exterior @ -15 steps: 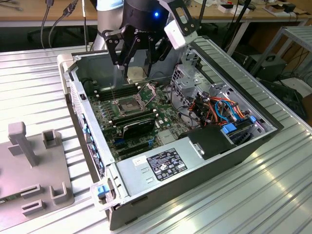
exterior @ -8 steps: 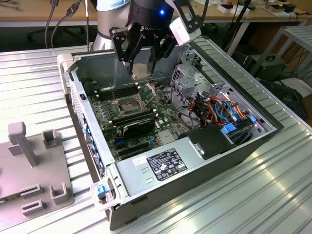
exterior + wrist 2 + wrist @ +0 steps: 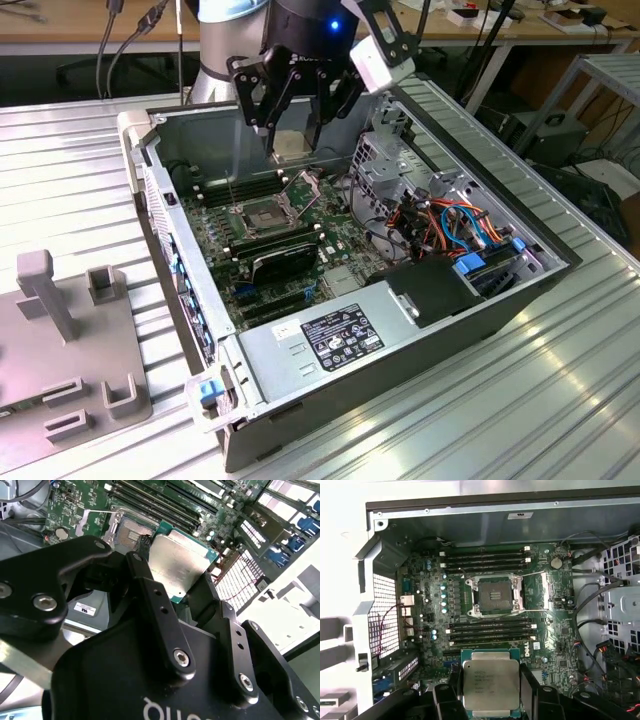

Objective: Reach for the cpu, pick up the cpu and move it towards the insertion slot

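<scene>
My gripper [image 3: 292,143] hangs above the back of the open computer case, shut on the cpu [image 3: 294,146], a thin pale silvery square held flat by its two opposite edges. In both wrist views the cpu [image 3: 491,684] [image 3: 178,562] sits between the black fingers [image 3: 446,696], lifted clear of the green motherboard. The insertion slot [image 3: 262,214] lies below and slightly toward the exterior view's left, its silver frame swung open around a dark centre. In the first wrist view the insertion slot [image 3: 494,596] is apart from the cpu, with a row of memory slots between them.
The case walls [image 3: 165,205] enclose the board. A metal drive cage [image 3: 395,165] with coloured cables [image 3: 450,225] stands on the exterior view's right, the power supply [image 3: 340,335] at the front. A black finned block [image 3: 283,258] lies near the socket. A grey fixture [image 3: 60,330] sits outside.
</scene>
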Robot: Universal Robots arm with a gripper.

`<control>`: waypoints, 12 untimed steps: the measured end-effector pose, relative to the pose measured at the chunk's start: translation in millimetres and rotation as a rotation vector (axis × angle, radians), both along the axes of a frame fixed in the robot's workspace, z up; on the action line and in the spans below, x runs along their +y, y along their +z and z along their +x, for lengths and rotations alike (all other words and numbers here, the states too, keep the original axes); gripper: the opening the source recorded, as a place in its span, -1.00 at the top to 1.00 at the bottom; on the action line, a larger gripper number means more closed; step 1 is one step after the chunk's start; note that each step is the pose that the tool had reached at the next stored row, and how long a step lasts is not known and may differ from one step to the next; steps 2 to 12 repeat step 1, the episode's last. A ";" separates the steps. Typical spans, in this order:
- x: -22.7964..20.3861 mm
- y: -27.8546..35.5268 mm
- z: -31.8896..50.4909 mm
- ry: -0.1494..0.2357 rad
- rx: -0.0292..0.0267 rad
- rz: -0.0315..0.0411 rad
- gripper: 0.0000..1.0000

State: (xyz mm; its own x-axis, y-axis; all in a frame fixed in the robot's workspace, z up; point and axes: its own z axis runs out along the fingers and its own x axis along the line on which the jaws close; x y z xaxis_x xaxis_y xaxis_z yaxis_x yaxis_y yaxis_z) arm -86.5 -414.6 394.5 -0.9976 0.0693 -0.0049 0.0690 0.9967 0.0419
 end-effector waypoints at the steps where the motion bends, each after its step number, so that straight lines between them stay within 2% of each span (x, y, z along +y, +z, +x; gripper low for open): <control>1: 0.0 0.0 0.1 0.000 0.0000 0.0000 -0.10; 12: 0.0 0.0 0.1 0.000 0.0000 0.0000 -0.10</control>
